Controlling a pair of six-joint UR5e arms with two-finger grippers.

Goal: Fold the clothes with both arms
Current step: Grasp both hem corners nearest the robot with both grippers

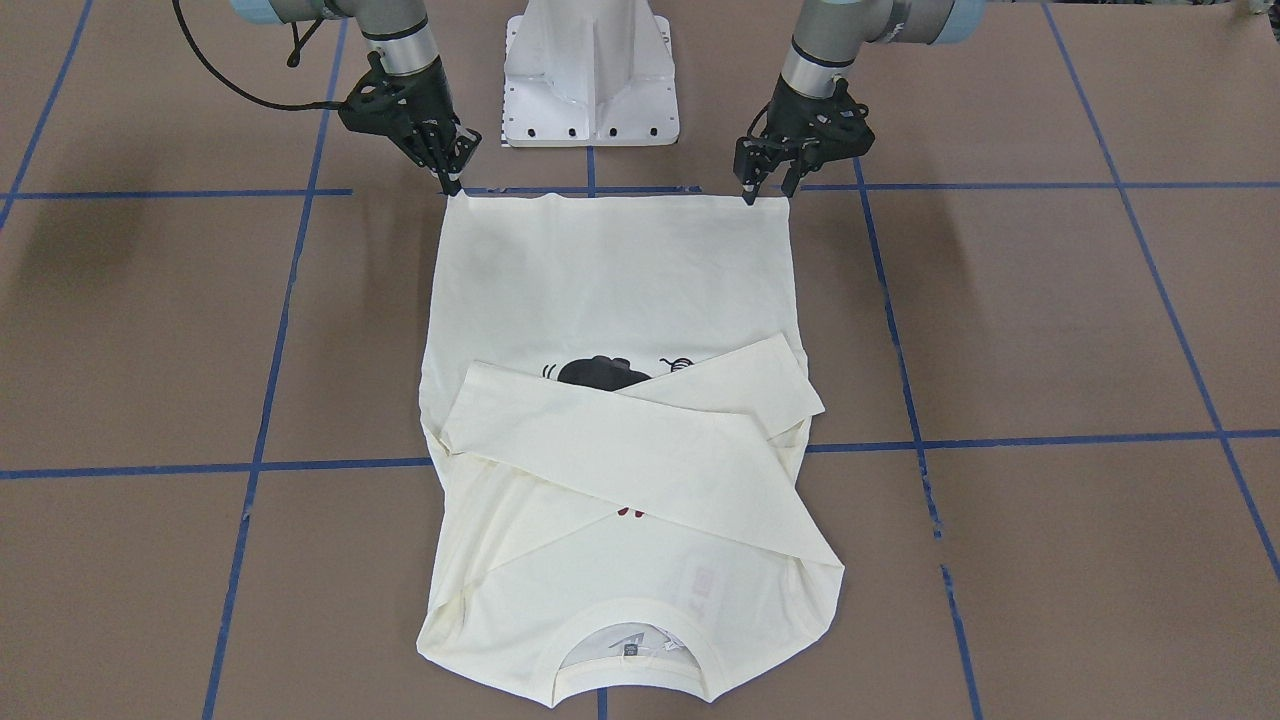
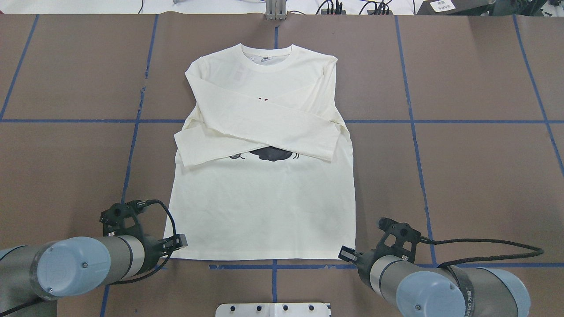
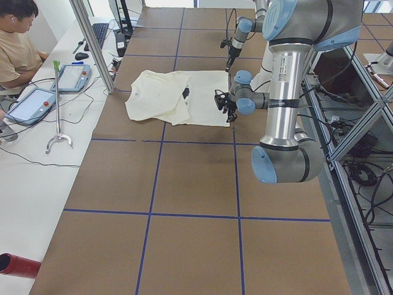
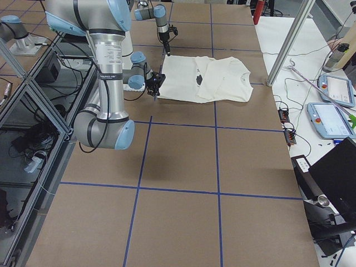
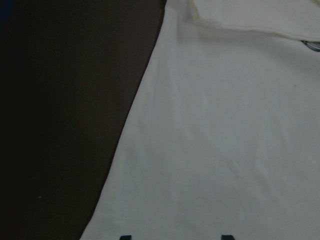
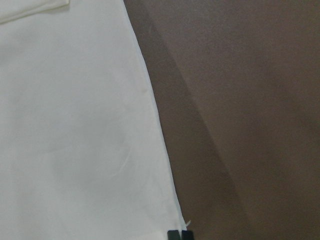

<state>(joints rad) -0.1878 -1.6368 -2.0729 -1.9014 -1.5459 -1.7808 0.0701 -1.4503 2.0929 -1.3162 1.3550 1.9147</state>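
Ribbed neck (image 1: 630, 672) of the shirt (image 1: 610, 270) sits closest in the front-facing view, and the hem lies far off by the white pedestal (image 1: 590, 80). The shirt is flat and print side up on the brown table (image 1: 1050, 320). Both sleeves (image 1: 640, 450) cross over the chest, so only a sliver of the black cat (image 1: 600, 373) peeks out. Here the right gripper (image 1: 452, 180) (on this view's left) has its fingers pinched together on one hem corner. The left gripper (image 1: 768, 188) stands spread at the other corner, clamping nothing.

Overhead, the shirt fills the table's middle, neck away from the robot, with a gripper at each near hem corner.

From the left end, a person (image 3: 15, 43) sits at a side bench (image 3: 24, 184) by a grabber stick (image 3: 58, 104).

From the right end, the shirt lies far up the table between both grippers.

Left wrist view: two fingertips (image 5: 227, 236) sit well apart over cream cloth.

Right wrist view: the fingertips (image 6: 173, 234) touch each other at the corner's very edge
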